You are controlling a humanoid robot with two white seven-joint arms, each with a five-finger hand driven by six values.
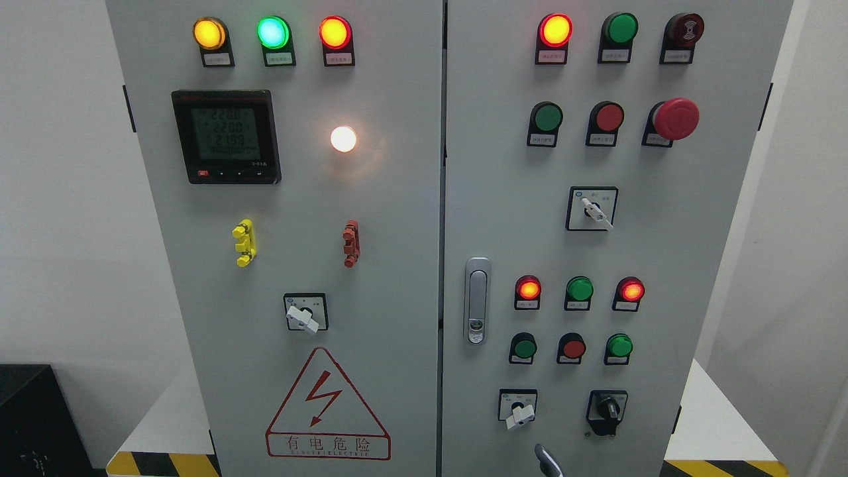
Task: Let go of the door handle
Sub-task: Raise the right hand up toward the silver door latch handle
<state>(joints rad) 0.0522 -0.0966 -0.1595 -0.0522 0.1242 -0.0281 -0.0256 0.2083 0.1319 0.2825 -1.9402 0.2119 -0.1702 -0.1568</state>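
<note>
**Robot body: barely in frame**

Only a sliver of one hand [547,460] shows, at the bottom edge right of centre. It's a narrow curved piece with a glossy silver-grey shell, a darker edge along one side and a rounded tip. Too small to make out screws, cables or markings. Can't tell which arm it belongs to.

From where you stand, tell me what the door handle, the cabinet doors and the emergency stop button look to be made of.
Door handle: likely metal, bright silvery sheen, with a darker grey inset.
Cabinet doors: probably painted sheet metal, flat matte light grey, lamp glow reflected faintly.
Emergency stop button: looks like moulded plastic, smooth satin red cap.
</note>
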